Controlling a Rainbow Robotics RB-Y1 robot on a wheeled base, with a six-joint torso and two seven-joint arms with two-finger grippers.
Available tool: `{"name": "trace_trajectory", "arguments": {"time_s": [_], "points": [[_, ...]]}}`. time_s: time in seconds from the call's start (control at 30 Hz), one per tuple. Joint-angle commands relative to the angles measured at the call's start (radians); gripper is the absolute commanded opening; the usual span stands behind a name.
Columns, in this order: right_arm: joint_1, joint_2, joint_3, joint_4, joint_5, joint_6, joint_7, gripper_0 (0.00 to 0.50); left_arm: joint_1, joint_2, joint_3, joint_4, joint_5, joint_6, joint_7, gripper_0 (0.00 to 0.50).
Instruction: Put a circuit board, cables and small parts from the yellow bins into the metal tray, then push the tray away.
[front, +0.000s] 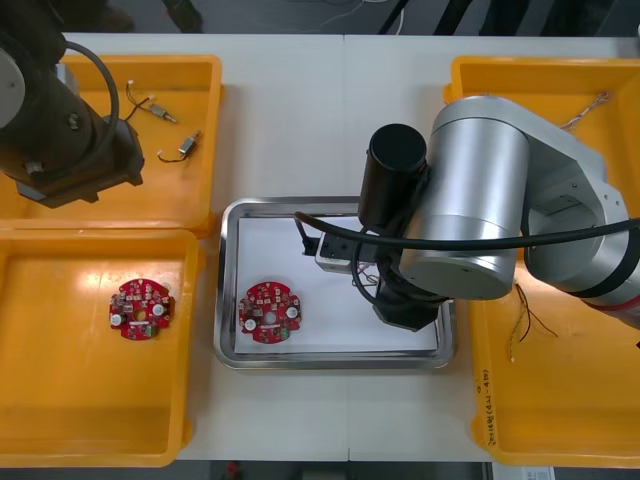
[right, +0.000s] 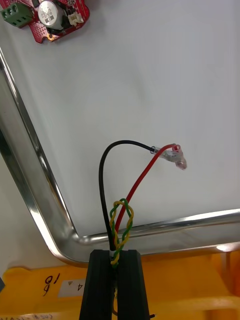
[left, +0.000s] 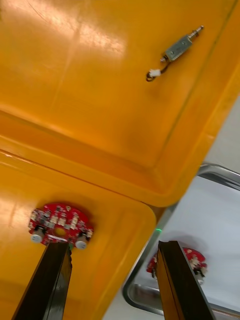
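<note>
My right gripper (right: 116, 255) is shut on a cable (right: 131, 195) of black, red and twisted yellow-green wires. The cable's free end hangs over the white inside of the metal tray (front: 229, 300), near its right corner. A round red circuit board (front: 270, 312) lies in the tray's left part, and it also shows beyond the cable as the circuit board (right: 50, 17). My left gripper (left: 115, 280) stands open above the left yellow bins, at the wall between them. A second circuit board (left: 60, 225) lies in the near left bin (front: 60, 400).
Small metal parts (front: 185, 147) lie in the far left bin (front: 205, 130). Another cable (front: 525, 322) lies in the near right bin (front: 560, 420), and a twisted one (front: 590, 108) in the far right bin (front: 470, 75). My right arm covers the tray's right half.
</note>
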Motion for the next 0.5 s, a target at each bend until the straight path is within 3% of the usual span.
{"name": "trace_trajectory", "arguments": {"time_s": [0.03, 0.27, 0.5], "points": [[-0.036, 0.045, 0.037, 0.019, 0.026, -0.002, 0.01, 0.0, 0.008, 0.046, 0.048, 0.081, -0.048, 0.007, -0.165, 0.5], [-0.033, 0.042, 0.137, 0.03, 0.101, -0.039, 0.012, 0.0, 0.006, 0.044, 0.102, 0.196, -0.078, 0.007, -0.314, 0.5], [-0.033, 0.056, 0.192, 0.093, 0.106, -0.074, 0.032, 0.0, 0.006, 0.044, 0.2, 0.257, -0.072, 0.007, -0.434, 0.5]]}}
